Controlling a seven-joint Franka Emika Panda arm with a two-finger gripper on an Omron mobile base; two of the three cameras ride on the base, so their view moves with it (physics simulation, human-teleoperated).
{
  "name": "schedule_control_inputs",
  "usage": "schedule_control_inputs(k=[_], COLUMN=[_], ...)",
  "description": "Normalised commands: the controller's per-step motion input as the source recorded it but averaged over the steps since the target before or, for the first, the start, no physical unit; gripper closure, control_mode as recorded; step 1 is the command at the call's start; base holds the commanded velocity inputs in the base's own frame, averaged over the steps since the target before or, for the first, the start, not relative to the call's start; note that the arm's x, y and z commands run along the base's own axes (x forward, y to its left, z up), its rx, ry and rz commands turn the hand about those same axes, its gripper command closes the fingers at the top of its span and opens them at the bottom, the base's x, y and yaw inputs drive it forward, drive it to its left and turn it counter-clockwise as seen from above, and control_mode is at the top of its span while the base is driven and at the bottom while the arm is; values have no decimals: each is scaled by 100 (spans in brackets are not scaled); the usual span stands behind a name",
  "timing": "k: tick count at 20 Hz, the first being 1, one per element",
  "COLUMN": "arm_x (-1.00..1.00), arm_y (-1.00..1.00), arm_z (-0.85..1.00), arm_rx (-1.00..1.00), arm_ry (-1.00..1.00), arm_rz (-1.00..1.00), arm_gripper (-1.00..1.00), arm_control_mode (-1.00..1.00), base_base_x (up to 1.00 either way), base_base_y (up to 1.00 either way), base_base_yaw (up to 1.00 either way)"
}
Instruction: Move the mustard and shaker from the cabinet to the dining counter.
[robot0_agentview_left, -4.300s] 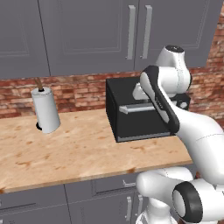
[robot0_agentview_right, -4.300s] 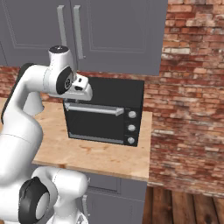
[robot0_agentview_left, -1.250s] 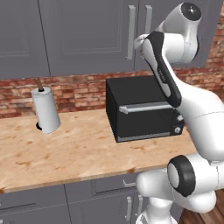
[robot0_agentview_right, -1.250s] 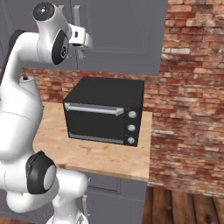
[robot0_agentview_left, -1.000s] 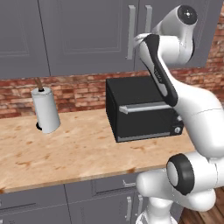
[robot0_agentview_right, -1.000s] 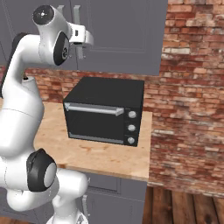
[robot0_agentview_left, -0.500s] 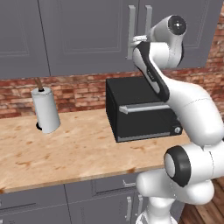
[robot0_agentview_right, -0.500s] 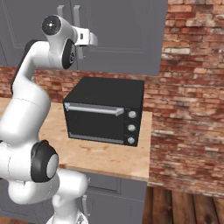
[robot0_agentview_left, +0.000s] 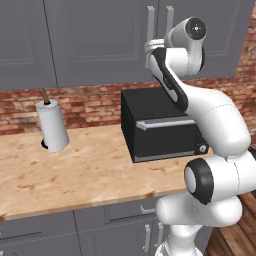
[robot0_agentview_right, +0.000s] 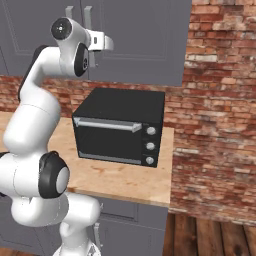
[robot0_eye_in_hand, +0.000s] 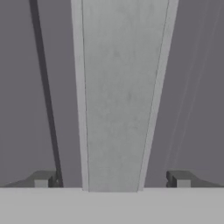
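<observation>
Cabinet (robot0_agentview_left: 100, 40) doors were shut, so mustard and shaker, presumably inside, were hidden. Over the last seconds the arm had risen from beside the oven (robot0_agentview_left: 160, 127) on the surface (robot0_agentview_left: 75, 170) to a silver handle (robot0_eye_in_hand: 118, 96). The gripper (robot0_agentview_left: 151, 47) had its jaws spread wide astride that bar, not yet pinching it.

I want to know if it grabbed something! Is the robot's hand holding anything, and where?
Nothing yet. The gripper is open, with the cabinet's silver handle between its fingertips, which stand apart from the bar on both sides.
</observation>
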Motion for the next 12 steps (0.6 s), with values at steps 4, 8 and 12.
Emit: schedule_control_inputs(k=[4,8,12], arm_x=[43,12,0], arm_y=[-10,-33,-45], arm_z=[-6,-10,0], arm_rx=[0,0,0], arm_ry=[-4,-11,-4], arm_rz=[0,-1,0], arm_gripper=[100,100,100], arm_control_mode=[-100,-100,-100], base_base_x=[0,0,0], base_base_y=[0,0,0], base_base_yaw=[0,0,0])
